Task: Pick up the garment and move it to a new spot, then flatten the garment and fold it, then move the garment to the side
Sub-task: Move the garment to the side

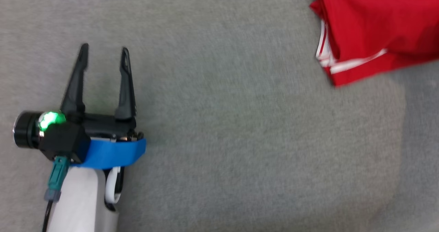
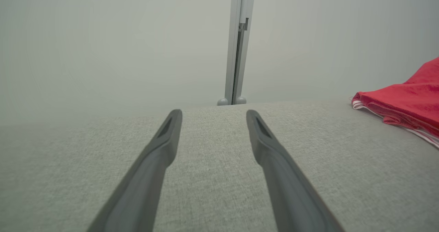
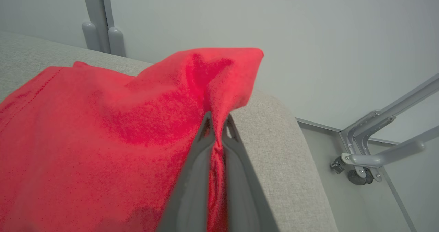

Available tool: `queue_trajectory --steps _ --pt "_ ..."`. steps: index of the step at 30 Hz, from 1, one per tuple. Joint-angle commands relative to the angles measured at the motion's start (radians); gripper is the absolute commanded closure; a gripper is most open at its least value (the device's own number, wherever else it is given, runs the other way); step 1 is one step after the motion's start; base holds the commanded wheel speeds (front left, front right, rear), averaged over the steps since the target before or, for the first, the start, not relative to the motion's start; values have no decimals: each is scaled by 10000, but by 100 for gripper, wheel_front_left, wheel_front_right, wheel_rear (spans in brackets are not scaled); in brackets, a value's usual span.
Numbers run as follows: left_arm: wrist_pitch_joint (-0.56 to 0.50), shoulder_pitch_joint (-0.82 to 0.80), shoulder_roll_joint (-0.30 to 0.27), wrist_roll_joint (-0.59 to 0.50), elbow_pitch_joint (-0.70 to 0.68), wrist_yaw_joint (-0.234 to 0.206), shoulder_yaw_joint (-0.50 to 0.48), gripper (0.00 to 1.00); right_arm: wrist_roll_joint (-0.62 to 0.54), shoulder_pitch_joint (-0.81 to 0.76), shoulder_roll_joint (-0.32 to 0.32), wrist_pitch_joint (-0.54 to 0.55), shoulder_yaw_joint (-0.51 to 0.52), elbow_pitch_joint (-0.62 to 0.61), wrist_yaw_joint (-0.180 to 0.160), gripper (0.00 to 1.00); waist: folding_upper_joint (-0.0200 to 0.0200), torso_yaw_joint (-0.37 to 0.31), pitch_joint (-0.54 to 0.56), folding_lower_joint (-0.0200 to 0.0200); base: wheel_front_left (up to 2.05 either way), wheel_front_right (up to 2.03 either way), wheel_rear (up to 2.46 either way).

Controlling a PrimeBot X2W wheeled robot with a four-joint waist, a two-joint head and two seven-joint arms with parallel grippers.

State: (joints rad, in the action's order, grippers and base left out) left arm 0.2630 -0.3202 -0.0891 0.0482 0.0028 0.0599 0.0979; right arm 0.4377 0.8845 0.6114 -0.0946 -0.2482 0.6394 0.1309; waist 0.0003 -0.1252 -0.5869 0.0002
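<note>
grey fabric surface [image 1: 240, 139], left fingers [image 1: 76, 84] spread apart, right fingers [image 3: 192, 177] pinching red garment [image 3: 85, 122]

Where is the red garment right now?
The red white-striped fabric garment lies at the head view's upper right on the grey cloth surface near its edge, a fold pinched between the jaws of the right gripper.

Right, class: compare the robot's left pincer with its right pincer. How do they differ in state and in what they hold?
The left pincer stands open; the right pincer is shut. The left pincer holds nothing; the right pincer pinches a fold of the red garment. Both have two long dark fingers and sit over the grey fabric surface.
</note>
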Motion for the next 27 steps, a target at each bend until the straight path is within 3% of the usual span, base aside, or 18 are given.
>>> queue_trajectory --steps 1,5,11,17,27 --pt "23 -227 -129 -98 -172 26 -61 0 140 265 242 -23 3 -19 -2 100 -3 -195 -207 -2 0 0 0" --pt "24 -372 -322 -280 -589 52 -26 0 367 544 635 -177 90 70 -2 100 -3 -711 -664 -2 0 0 0" --pt "21 -459 -516 -416 -938 9 17 0 605 980 664 -350 -33 454 -2 100 -3 -1093 -999 -2 0 0 0" --pt "21 -476 -586 -407 -1185 -44 19 0 132 1927 459 -82 -563 890 -2 100 -3 -1056 -1108 -2 0 0 0" --pt "21 -355 -558 -342 -1586 -150 149 0 -887 3647 634 481 -721 2705 -3 100 -3 -660 -1311 -2 0 0 0"
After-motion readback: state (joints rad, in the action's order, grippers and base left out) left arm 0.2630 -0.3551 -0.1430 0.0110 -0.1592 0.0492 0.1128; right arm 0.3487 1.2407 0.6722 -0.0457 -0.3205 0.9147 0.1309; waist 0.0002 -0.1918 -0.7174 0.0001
